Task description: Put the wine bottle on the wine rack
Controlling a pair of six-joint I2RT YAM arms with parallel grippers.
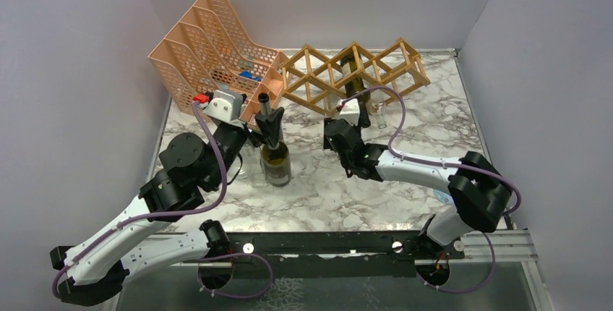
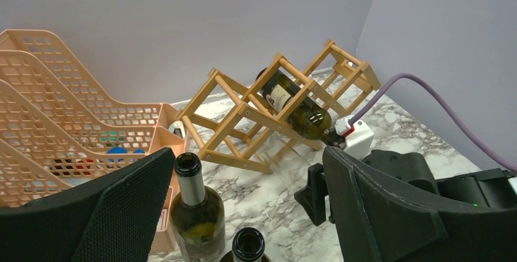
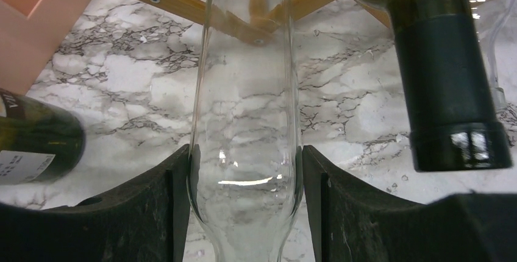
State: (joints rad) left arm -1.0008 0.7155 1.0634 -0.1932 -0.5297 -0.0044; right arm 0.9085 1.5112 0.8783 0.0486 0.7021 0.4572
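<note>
In front of the wine rack [image 2: 246, 105], the clear wine bottle [image 3: 247, 79] is clenched in my right gripper [image 3: 246, 158]. Its far end is at the lower slats, beside a dark bottle [image 3: 448, 91] already racked. I judge insertion is under way; next I must line it up with a free cell. The left gripper [image 2: 247, 158] hangs spread above two green bottles [image 2: 194, 213] on the bench [image 1: 325, 188], and they crowd that side.
</note>
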